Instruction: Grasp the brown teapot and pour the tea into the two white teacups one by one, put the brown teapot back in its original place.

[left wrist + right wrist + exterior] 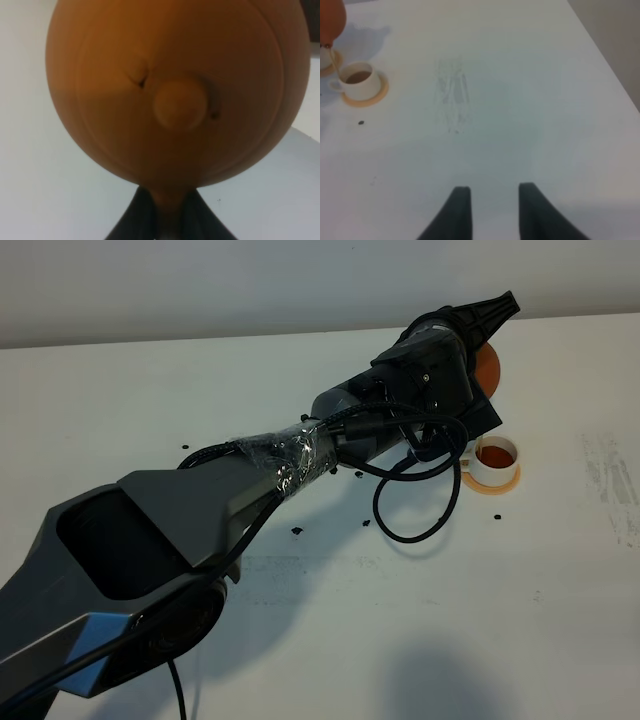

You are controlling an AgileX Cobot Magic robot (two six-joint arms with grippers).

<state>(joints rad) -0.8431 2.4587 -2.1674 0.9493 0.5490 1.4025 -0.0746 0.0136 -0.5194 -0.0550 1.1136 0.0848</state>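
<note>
- One squat reddish-brown clay teapot (175, 90), clamped by the left gripper (167, 215).
- Two white ceramic teacups (495, 462) visible, one seen holding tea, each on an orange coaster (497, 483).
- Right gripper (492, 212): jaws apart, empty.

- The high camera looks down from behind the left arm (200, 530), whose bulk runs across most of the white worktop (560, 620) toward the far edge.
- The left wrist camera sits right up against the teapot (175, 90), which nearly fills its view, lid knob (179, 105) facing the lens.
- The right wrist camera looks out over its two dark fingers (462, 210), low and well back, across bare worktop.
- The high and right wrist views both catch the filled cup (495, 460) (359, 80) on its coaster (367, 96), plus an edge of the teapot.
</note>
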